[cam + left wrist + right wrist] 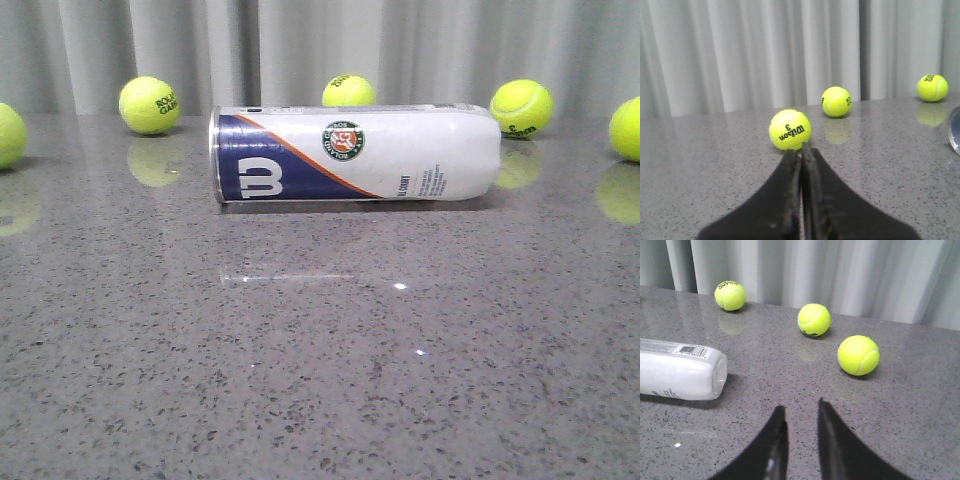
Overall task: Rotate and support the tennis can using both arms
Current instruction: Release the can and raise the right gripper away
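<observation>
The tennis can (355, 153) lies on its side across the grey table, silver rim at its left end, navy "W" panel and round emblem facing me. Neither arm shows in the front view. In the left wrist view my left gripper (801, 150) is shut with nothing held, its tips just short of a Wilson ball (789, 129); a sliver of the can's rim (955, 131) shows at the edge. In the right wrist view my right gripper (800, 407) is open over bare table, the can's white end (682, 369) off to one side, apart from it.
Several yellow-green tennis balls sit along the back of the table before a grey curtain, such as one (149, 104) at the left and one (521, 107) at the right. Three balls (858, 355) (813, 319) lie beyond the right gripper.
</observation>
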